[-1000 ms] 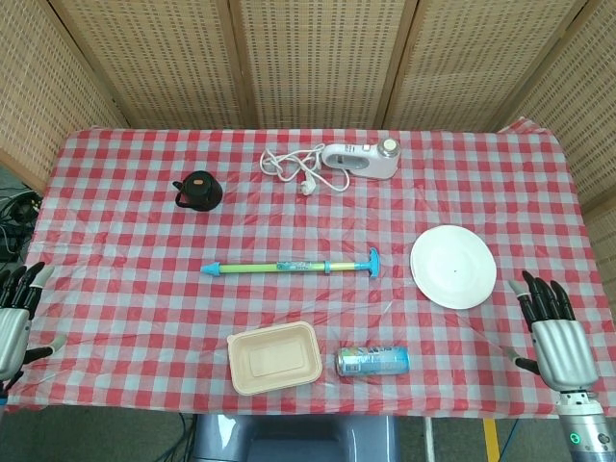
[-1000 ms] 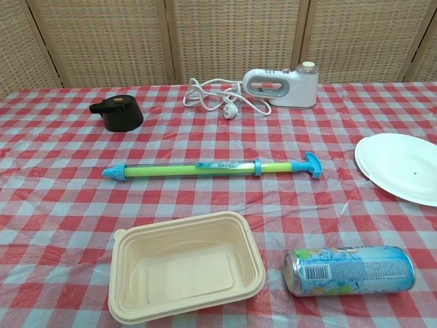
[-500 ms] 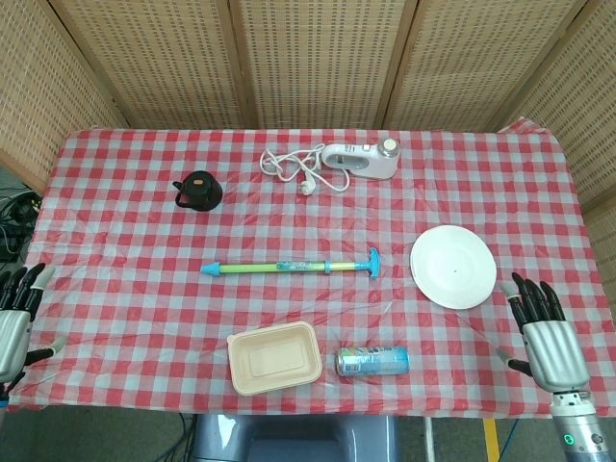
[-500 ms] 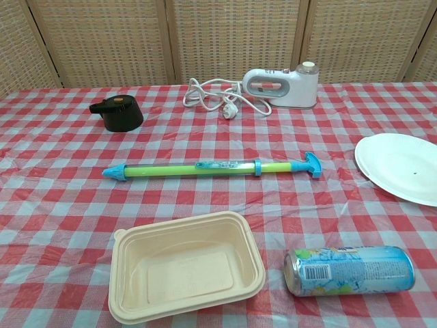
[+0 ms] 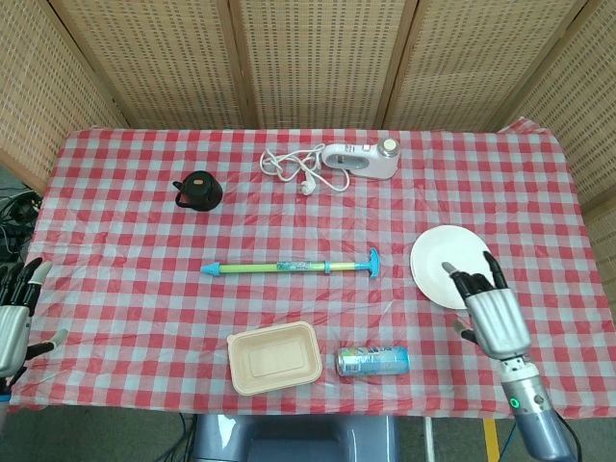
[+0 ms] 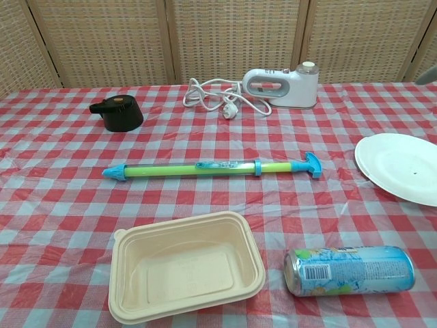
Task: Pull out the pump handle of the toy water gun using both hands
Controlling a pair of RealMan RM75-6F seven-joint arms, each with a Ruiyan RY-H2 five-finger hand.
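While the water gun (image 5: 289,266) lay flat mid-table, untouched, both hands were empty: the left hand (image 5: 13,322) spread at the table's left edge, the right hand (image 5: 493,313), fingers partly curled, over the plate (image 5: 438,252). It looked like a light, stiff, slick plastic tube, likely to roll. Best grips: the barrel (image 6: 184,169) and the blue T-handle (image 6: 312,165).

One water gun (image 5: 289,266), one plate (image 5: 445,256), one can (image 5: 372,361), one empty container (image 5: 274,357), one black lid (image 5: 198,191), one corded mixer (image 5: 360,160).
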